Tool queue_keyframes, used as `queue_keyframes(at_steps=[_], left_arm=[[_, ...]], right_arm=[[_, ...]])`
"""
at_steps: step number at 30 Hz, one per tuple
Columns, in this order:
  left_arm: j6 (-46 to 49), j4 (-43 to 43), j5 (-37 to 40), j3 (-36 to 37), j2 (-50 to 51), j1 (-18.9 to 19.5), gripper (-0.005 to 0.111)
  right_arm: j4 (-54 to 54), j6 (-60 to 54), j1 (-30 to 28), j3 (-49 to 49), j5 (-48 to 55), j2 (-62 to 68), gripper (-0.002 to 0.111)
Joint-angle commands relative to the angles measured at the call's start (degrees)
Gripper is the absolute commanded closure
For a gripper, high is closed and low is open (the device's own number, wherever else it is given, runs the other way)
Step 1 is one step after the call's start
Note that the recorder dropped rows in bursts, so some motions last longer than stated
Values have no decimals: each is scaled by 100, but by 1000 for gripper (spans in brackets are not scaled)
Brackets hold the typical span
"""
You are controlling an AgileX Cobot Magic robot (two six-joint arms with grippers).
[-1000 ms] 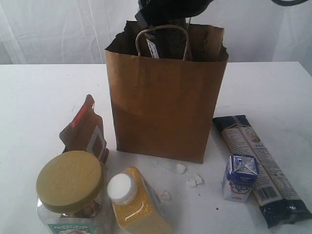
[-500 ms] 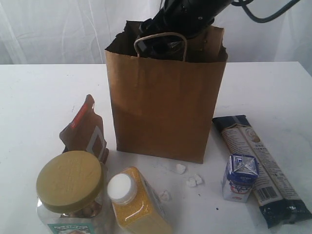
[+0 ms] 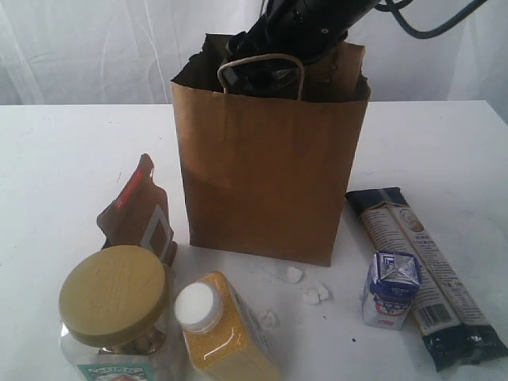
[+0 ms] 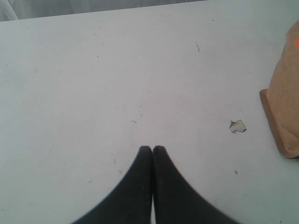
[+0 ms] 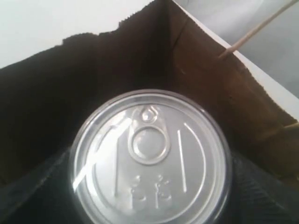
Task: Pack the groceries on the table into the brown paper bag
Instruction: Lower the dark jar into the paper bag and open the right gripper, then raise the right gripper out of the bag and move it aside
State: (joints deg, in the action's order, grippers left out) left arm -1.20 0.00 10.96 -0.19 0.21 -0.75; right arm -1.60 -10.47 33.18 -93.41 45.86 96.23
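The brown paper bag [image 3: 270, 175] stands upright at the middle of the table [image 3: 63, 159]. My right arm [image 3: 309, 24] reaches down into its open top. In the right wrist view my right gripper [image 5: 147, 193] is shut on the pull-tab can [image 5: 149, 158], holding it inside the bag [image 5: 205, 79]. On the table in front stand the jar [image 3: 115, 305], the yellow bottle [image 3: 222, 329] and the pouch [image 3: 139, 214]. At the right are the carton [image 3: 390, 287] and the long packet [image 3: 421, 270]. My left gripper [image 4: 152, 149] is shut and empty over bare table.
Small white crumbs [image 3: 309, 294] lie in front of the bag. A white curtain hangs behind the table. In the left wrist view a tan-brown object [image 4: 285, 102] shows at the edge, with a pale scrap [image 4: 237, 126] beside it.
My right arm has come down into the mouth of the bag with the can. Over the last half second it has hardly moved. The groceries on the table have stayed put.
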Motion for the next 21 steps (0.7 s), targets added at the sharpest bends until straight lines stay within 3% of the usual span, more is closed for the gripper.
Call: queue_keyframes(at_steps=[1,15,21], left_arm=[[0,0,-21,19,-21,7,107],[0,0,-21,19,-21,7,107],[0,0,-21,19,-21,7,107]], right_arm=[[31,32,-17,-25,-225,-72,46],[75,32,-17,-25,-173,-72,23],[75,32,-17,-25,69,-72,19]])
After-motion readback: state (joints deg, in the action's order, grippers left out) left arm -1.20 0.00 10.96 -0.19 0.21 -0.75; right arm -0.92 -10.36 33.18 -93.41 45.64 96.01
